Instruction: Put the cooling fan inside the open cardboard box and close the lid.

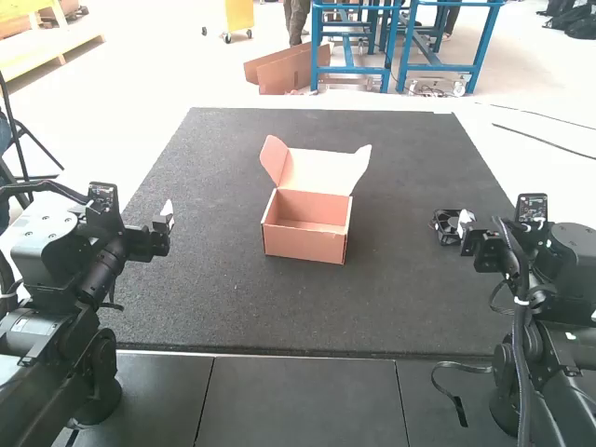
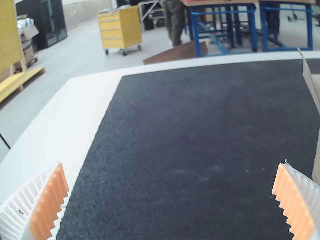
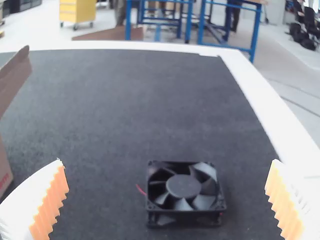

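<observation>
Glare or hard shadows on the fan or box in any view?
High view: no glare on the cardboard box, no hard shadow around it on the black mat. Right wrist view: cooling fan evenly lit, blades distinct, thin shadow beneath; white table edge beside the mat looks washed out. Left wrist view: mat evenly lit, no glare.

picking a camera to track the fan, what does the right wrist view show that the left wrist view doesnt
Right wrist view, not the left: the cooling fan lying flat on the black mat, a red wire at its side, just ahead of the open right gripper.
Left wrist view, not the right: the open left gripper over bare mat.
Both: the mat, the white table border and an edge of the cardboard box.
</observation>
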